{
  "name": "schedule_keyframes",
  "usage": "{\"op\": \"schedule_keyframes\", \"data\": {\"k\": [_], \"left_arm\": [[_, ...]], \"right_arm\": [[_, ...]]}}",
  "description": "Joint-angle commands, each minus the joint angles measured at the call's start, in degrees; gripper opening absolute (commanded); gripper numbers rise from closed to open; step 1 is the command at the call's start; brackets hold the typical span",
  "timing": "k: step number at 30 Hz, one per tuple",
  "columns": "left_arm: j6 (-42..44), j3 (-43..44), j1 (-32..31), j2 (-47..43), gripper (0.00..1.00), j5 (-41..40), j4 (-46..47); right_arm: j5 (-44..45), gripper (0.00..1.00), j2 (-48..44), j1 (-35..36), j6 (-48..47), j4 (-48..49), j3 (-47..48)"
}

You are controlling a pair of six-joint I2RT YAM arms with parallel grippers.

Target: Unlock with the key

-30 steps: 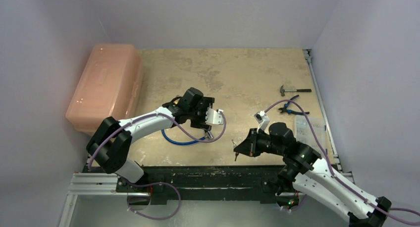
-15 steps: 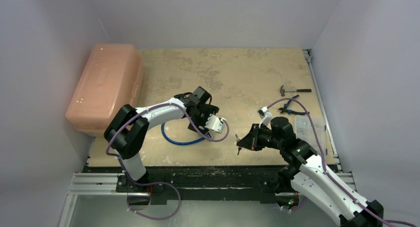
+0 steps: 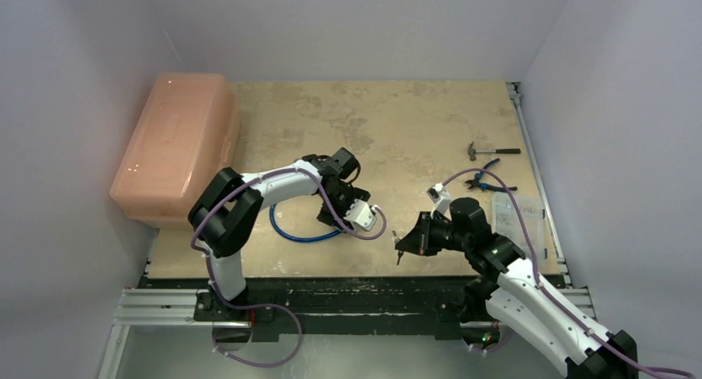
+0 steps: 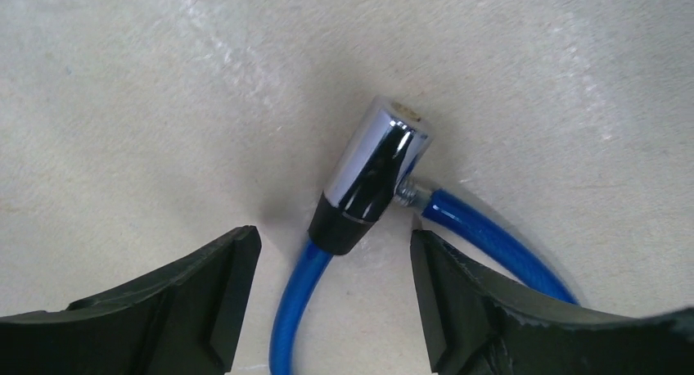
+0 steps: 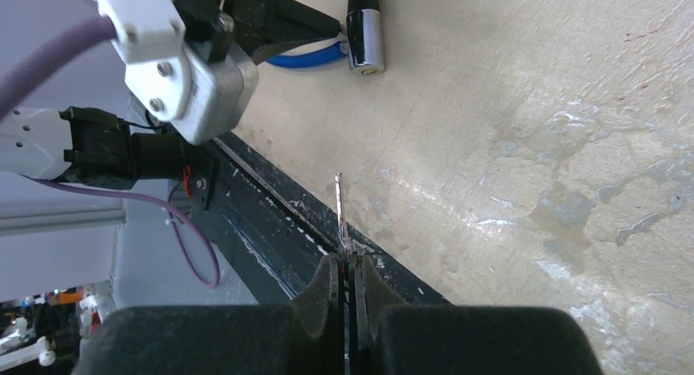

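Left wrist view: left pincer [image 4: 330,248] gapes wide, flanking a slick, rigid lock barrel [image 4: 376,166] on floppy cable [image 4: 483,236], probably best clasped mid-barrel. Right pincer [image 5: 348,270] pinches the key [image 5: 340,211].

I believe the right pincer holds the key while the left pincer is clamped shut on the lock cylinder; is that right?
Not quite: the left wrist view shows the left pincer open, straddling the lock cylinder without gripping it. The right pincer does hold the key.
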Motion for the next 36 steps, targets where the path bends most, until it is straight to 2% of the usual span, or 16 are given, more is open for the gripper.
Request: {"op": "schedule_keyframes", "data": {"k": [1, 6, 8, 9, 11, 12, 15, 21, 28, 36], "left_arm": [[3.5, 1.8, -1.6, 1.6, 0.70, 3.7, -2.3], [4.0, 1.5, -2.1, 3.0, 0.65, 3.1, -1.7], [4.3, 1.5, -2.1, 3.3, 0.57, 3.1, -1.7], [4.4, 1.5, -2.1, 3.4, 0.48, 3.4, -1.6], [4.8, 1.7, -2.3, 3.8, 0.10, 3.4, -1.7], [4.9, 2.1, -2.5, 4.1, 0.07, 2.9, -2.1], [4.7, 2.0, -3.9, 4.4, 0.01, 0.1, -2.6], [1.9, -1.4, -4.3, 0.2, 0.00, 0.6, 3.1], [2.8, -6.7, -3.3, -7.7, 0.00, 7.8, 10.7], [0.1, -10.3, -3.4, -15.4, 0.00, 11.2, 17.7]], "right_arm": [[-2.0, 0.00, 0.4, -0.4, -0.9, 3.3, -0.1], [-2.2, 0.00, 0.4, -0.4, -0.9, 3.3, -0.2], [-2.0, 0.00, 0.1, -0.4, -0.9, 3.1, -0.3], [-1.9, 0.00, 0.1, -0.4, -0.8, 3.1, -0.4], [-1.8, 0.00, 0.1, -0.4, -0.7, 3.2, -0.4], [-1.9, 0.00, 0.1, -0.4, -0.6, 3.3, -0.4], [-2.0, 0.00, 0.1, -0.4, -0.6, 3.4, -0.3], [-0.9, 0.00, 0.5, -0.4, -0.7, 2.6, 1.0], [-1.9, 0.00, 2.6, -0.5, -2.8, 2.4, 3.6], [-9.1, 0.00, 6.6, -0.4, -6.0, 2.0, 5.0]]}}
